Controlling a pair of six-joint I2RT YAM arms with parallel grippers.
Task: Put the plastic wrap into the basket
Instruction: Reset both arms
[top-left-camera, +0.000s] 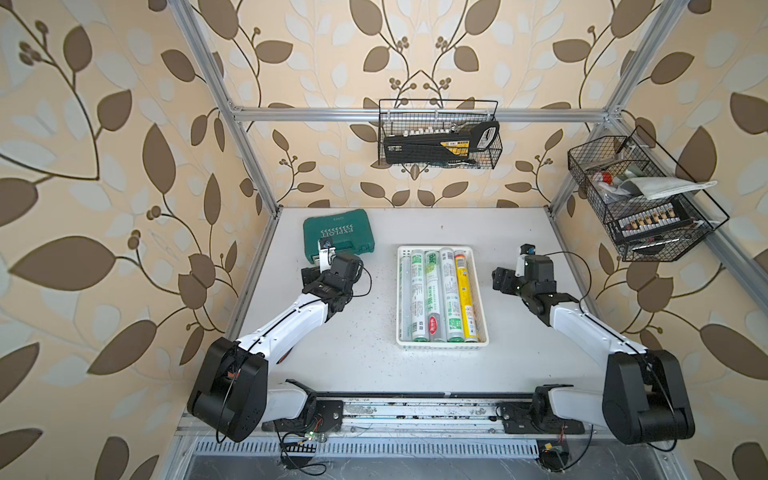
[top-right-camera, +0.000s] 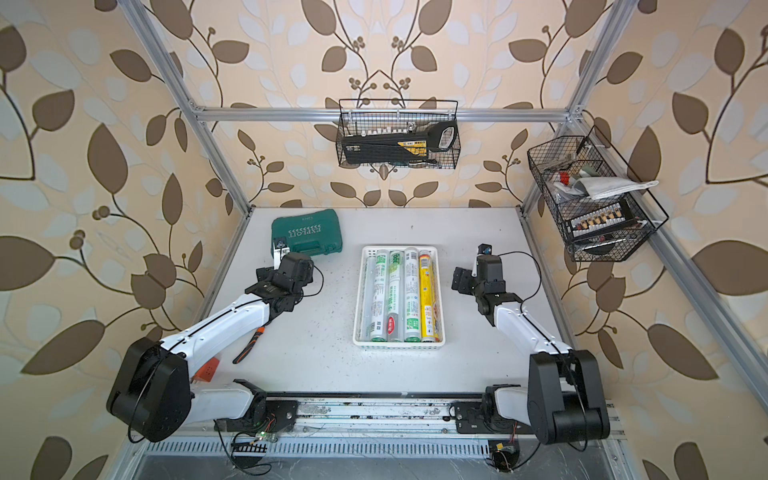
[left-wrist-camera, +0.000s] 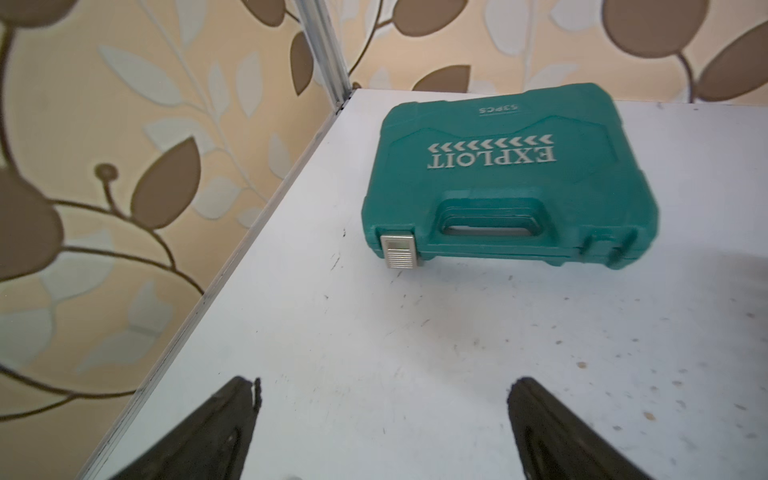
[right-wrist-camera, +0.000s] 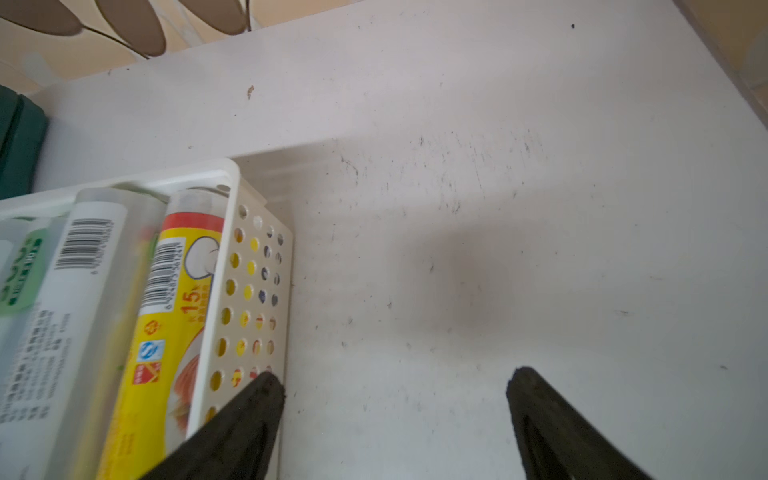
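The white basket (top-left-camera: 441, 344) lies in the middle of the table, its long side running front to back. Several rolls of plastic wrap lie side by side inside it: silver-white and green ones (top-left-camera: 432, 291) and a yellow and red one (top-left-camera: 465, 295) on the right. In the right wrist view my right gripper (right-wrist-camera: 397, 374) is open over bare table, one finger close to the basket's perforated side wall (right-wrist-camera: 253, 291), with the yellow roll (right-wrist-camera: 174, 316) just inside. My left gripper (left-wrist-camera: 383, 382) is open over bare table, left of the basket, holding nothing.
A teal tool case (left-wrist-camera: 507, 187) lies just ahead of my left gripper at the back left (top-left-camera: 338, 239). Black wire baskets with tools hang on the back rail (top-left-camera: 438, 135) and the right rail (top-left-camera: 640, 195). Orange-handled pliers (top-right-camera: 249, 347) lie under my left forearm.
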